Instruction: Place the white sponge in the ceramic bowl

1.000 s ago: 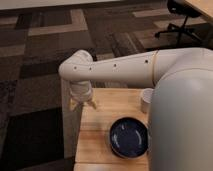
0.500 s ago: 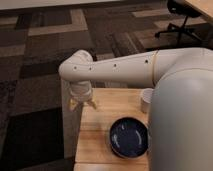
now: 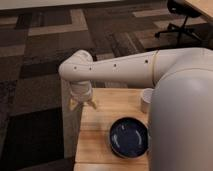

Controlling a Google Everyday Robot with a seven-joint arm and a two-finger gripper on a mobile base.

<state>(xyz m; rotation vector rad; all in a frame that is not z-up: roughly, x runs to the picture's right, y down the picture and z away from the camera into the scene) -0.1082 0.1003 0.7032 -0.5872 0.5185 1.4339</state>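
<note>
Robot arm [image 3: 120, 67] spans mid-frame. The gripper [image 3: 82, 103] points down at the table [image 3: 97, 145] corner, centre-left, prob. for pickup; grip state can't be told. White sponge not visible. Ceramic bowl [image 3: 129, 138], lower centre, looks empty.

wooden table [image 3: 98, 145]: gripper [image 3: 83, 104] over its left edge
ceramic bowl [image 3: 129, 137]: right of gripper, nearer camera
white cup [image 3: 146, 100]: farther right
</note>
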